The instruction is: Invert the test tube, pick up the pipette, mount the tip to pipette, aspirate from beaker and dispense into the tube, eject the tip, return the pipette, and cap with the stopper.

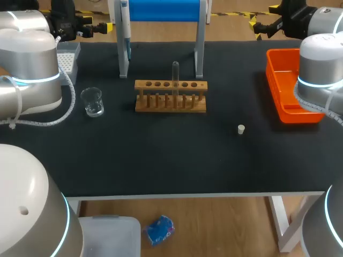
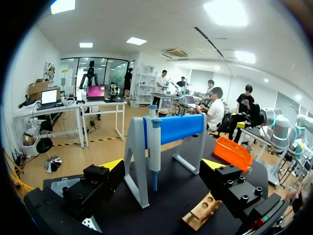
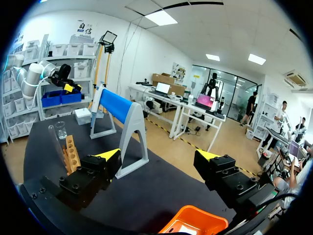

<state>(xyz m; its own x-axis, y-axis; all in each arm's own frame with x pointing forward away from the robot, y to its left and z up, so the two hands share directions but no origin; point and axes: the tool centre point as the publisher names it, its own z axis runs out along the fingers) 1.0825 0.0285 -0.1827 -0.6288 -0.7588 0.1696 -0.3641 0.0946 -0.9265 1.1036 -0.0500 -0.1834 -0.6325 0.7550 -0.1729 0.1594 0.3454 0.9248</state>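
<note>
**Both grippers open and empty at the far side of the table**

Closest to each wrist camera are that arm's own black fingers with their yellow tips. The left gripper (image 2: 164, 166) has its fingers spread wide apart with nothing held between them. The right gripper (image 3: 157, 155) is spread just as wide and grips nothing either. In the head view both grippers sit at the far edge of the black table (image 1: 161, 160), the left arm's at the far left corner and the right arm's at the far right corner.

The pipette (image 2: 154, 147) hangs upright on the white-legged stand (image 2: 178, 128) with its blue crossbar, ahead of the left gripper and not touched by it. The wooden rack (image 1: 170, 96) stands just in front of the stand, near the middle of the table. The test tube (image 1: 175, 75) stands upright in one of the rack's middle holes and rises well above it. Which end of the tube is up cannot be told.

The clear beaker (image 1: 92, 101) stands on the table to the left of the rack, apart from it. The grey tip box (image 1: 67, 59) lies behind the beaker, near the left arm. The small white stopper (image 1: 241, 129) rests alone on the table to the right of the rack and nearer the front edge, between the rack and the orange bin (image 1: 284, 80). The bin sits at the right side of the table, under the right arm.
</note>
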